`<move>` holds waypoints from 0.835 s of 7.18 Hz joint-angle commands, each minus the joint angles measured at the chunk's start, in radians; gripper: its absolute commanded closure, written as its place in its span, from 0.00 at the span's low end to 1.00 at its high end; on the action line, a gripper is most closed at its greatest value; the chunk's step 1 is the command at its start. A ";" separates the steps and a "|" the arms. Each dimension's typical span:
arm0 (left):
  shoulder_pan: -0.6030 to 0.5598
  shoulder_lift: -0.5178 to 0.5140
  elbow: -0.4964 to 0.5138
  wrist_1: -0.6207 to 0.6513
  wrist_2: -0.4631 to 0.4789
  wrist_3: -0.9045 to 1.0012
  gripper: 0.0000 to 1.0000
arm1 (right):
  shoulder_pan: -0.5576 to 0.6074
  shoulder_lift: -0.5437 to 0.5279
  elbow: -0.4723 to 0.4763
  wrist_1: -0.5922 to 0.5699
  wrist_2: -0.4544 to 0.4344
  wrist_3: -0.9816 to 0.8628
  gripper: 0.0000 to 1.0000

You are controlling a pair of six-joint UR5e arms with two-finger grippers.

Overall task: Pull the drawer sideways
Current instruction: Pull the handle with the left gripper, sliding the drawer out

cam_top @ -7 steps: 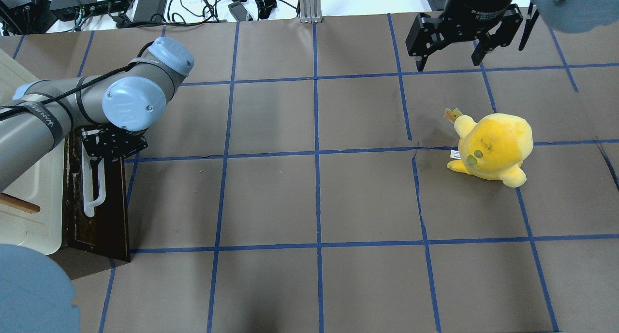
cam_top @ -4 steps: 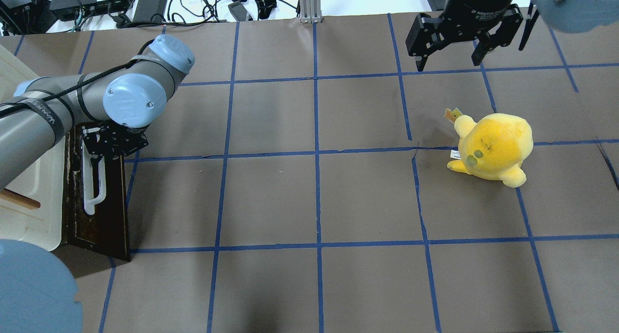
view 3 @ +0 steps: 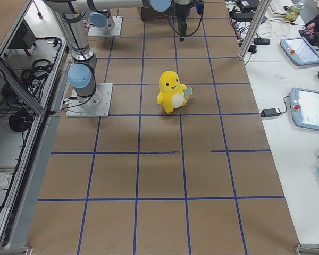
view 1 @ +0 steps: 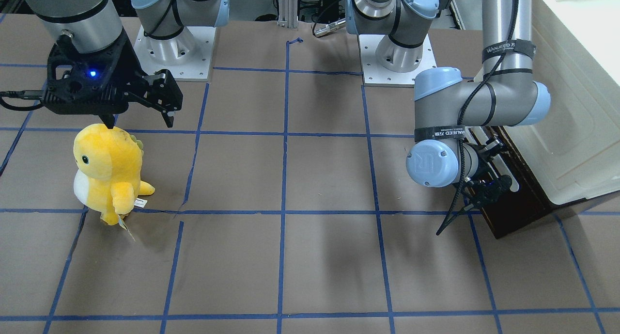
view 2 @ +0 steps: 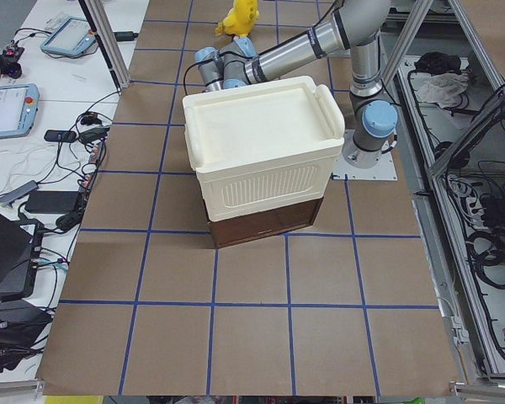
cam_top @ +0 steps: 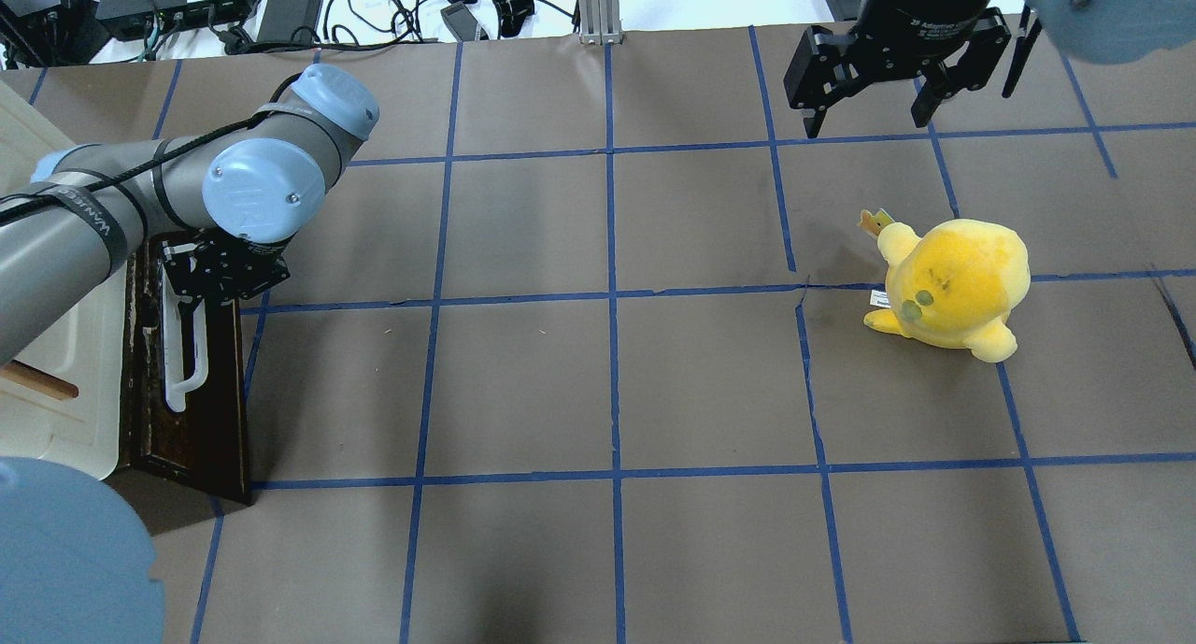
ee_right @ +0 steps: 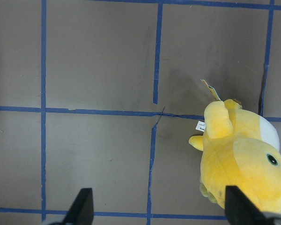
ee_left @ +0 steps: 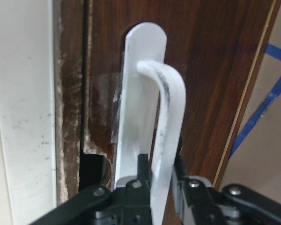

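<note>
**While the left gripper [ee_left: 160, 169] holds the handle [ee_left: 167, 103]**

Because the pull goes sideways, the left gripper is closed around the handle of the drawer [cam_top: 220, 410], at the counter's [cam_top: 607, 392] left edge under the cream box [cam_top: 65, 382]. The right gripper [cam_top: 866, 121] hangs wide open, empty.

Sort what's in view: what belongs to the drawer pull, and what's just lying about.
Job in hand:
drawer
handle
left gripper, shut on the handle

Lying about:
plush toy
white box, sitting on the drawer
right gripper, open and idle
</note>
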 commanded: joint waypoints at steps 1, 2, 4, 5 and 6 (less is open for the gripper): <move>-0.002 -0.004 0.003 -0.001 -0.001 -0.001 0.99 | 0.000 0.000 0.000 0.000 0.001 0.001 0.00; -0.002 -0.004 0.004 0.001 -0.013 -0.001 0.99 | 0.000 0.000 0.000 0.000 0.001 -0.001 0.00; -0.010 -0.004 0.006 0.001 -0.015 -0.002 0.98 | 0.000 0.000 0.000 0.000 -0.001 0.001 0.00; -0.011 -0.004 0.004 0.001 -0.015 -0.002 0.98 | 0.000 0.000 0.000 0.000 0.001 0.001 0.00; -0.011 -0.004 0.004 -0.001 -0.015 -0.002 0.96 | 0.000 0.000 0.000 0.000 0.001 0.001 0.00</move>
